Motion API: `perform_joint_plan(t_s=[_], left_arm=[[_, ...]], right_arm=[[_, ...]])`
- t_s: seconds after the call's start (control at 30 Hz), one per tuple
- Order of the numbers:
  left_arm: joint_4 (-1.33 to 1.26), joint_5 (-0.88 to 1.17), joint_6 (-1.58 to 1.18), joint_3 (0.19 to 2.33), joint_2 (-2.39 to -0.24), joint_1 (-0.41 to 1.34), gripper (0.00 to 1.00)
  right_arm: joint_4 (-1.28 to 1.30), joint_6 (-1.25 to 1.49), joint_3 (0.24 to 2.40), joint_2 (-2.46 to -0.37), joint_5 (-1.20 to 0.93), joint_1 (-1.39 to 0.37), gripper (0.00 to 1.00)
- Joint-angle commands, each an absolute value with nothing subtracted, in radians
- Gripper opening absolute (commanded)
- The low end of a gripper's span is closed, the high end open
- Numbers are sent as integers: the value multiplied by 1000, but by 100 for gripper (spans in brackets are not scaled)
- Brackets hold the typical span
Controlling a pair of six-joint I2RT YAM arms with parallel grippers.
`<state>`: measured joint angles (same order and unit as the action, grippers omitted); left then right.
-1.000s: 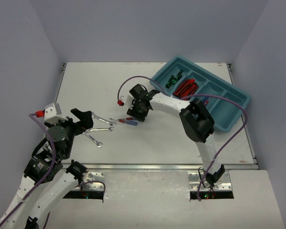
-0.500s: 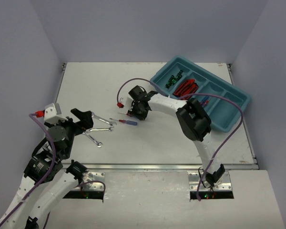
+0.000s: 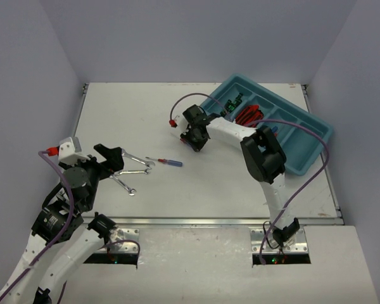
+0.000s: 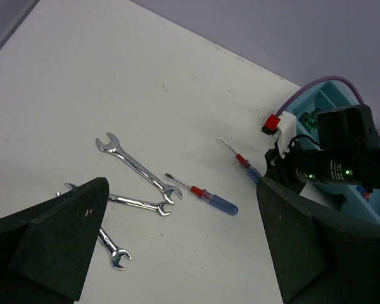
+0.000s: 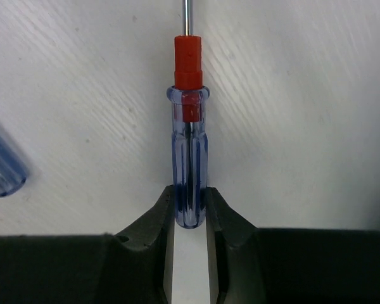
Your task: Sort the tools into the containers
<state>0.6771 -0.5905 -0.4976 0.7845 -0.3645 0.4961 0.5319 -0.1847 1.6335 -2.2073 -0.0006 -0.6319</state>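
Note:
In the right wrist view my right gripper (image 5: 190,206) is shut on the butt of a blue-and-red screwdriver (image 5: 190,161), which points straight away over the white table. From above, this gripper (image 3: 196,137) is just left of the teal tray (image 3: 302,159). A second blue-and-red screwdriver (image 3: 169,162) lies on the table. Three silver wrenches (image 4: 138,169) (image 4: 141,203) (image 4: 111,248) lie beneath my left gripper (image 4: 183,253), which is wide open and holds nothing. The tray holds black-and-green screwdrivers (image 3: 232,104), red utility knives (image 3: 248,116) and a blue-handled tool (image 3: 272,134).
Purple cables loop over both arms, one arching above the tray. Grey walls close the table on three sides. The tray sits slanted at the back right corner. A metal rail runs along the near edge by the arm bases.
My right gripper closed on one blue-and-red screwdriver and moved it slightly right, toward the tray. The other screwdriver stayed on the table. The left arm has not moved.

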Motion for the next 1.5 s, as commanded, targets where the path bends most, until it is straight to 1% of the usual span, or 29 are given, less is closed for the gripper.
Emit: perform_joint_plan(t_s=[0.0, 0.13, 0.23, 0.3, 0.33, 0.37, 0.4, 0.43, 0.53, 0.6, 0.7, 0.77, 0.8, 0.83, 1.0, 1.07, 1.2, 1.33, 1.4, 1.47], left_arm=[[644, -600, -489, 787, -356, 500, 100], [644, -598, -489, 785, -354, 500, 100], [643, -595, -488, 787, -349, 500, 100], [643, -595, -488, 785, -346, 500, 100], [643, -595, -488, 785, -344, 500, 100], [643, -595, -488, 785, -342, 500, 100], [643, -595, -488, 785, -341, 500, 100], [643, -596, -488, 785, -336, 501, 100], [641, -594, -488, 785, -333, 502, 100], [641, -593, -487, 785, -337, 502, 100], [641, -594, -488, 785, -342, 502, 100], [641, -594, -488, 785, -342, 503, 100], [641, -595, -488, 785, -341, 502, 100], [641, -595, -488, 785, -340, 502, 100], [641, -592, -486, 787, -345, 502, 100], [640, -592, -486, 785, -345, 502, 100], [641, -594, -487, 787, -345, 502, 100], [642, -595, -487, 786, -354, 502, 100], [645, -600, -488, 788, -360, 502, 100], [648, -607, -493, 788, -362, 500, 100]], right_arm=[[506, 114, 1557, -1930, 24, -582, 0], [468, 252, 1451, -1766, 5, -485, 0], [463, 343, 1367, -1642, 38, -376, 0], [461, 399, 1334, -1613, 53, -296, 0], [460, 449, 1313, -1599, 55, -207, 0], [460, 493, 1295, -1589, 49, -195, 0], [444, 529, 1276, -1581, 36, -122, 0], [418, 622, 1223, -1568, 13, -51, 0], [345, 744, 1148, -1548, -59, 62, 0], [327, 794, 1124, -1556, -53, 87, 0], [334, 856, 1116, -1578, 38, 89, 0], [333, 880, 1115, -1592, 60, 91, 1], [328, 871, 1123, -1605, 52, 92, 5], [326, 858, 1137, -1622, 33, 92, 11], [369, 821, 1205, -1687, 3, 92, 51], [368, 822, 1195, -1674, 5, 92, 57], [315, 784, 1141, -1603, -35, 67, 60], [247, 582, 1159, -1542, -126, -139, 62], [242, 454, 1201, -1548, -203, -224, 67], [252, 340, 1238, -1580, -300, -351, 74]])
